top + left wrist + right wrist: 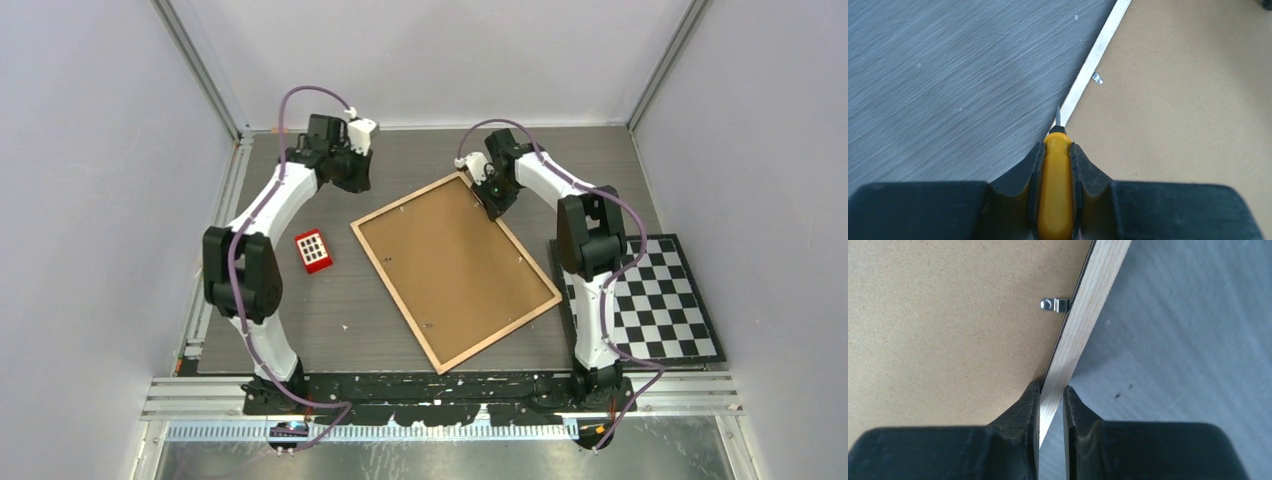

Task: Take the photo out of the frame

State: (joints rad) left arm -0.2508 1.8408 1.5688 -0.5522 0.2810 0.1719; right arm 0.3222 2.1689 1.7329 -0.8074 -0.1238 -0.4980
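So the frame [397, 300] is lying face down in the middle of the table [300, 320], skewed at an angle. It has a pale wood rim and a plain brown backing board [455, 265], with little metal clips [1055, 304] along the edge. The right gripper [1050, 390] is pinched onto the wood rim near the far corner. The left gripper [1055, 147] is clamped around a yellow-handled tool [1055, 195], its metal tip [1058, 116] over the rim.

A robotics lab cell: plain grey walls [90, 200], aluminium rails [200, 398], a calibration checkerboard [660, 300], white arms [262, 205] bolted to the bench [250, 330].
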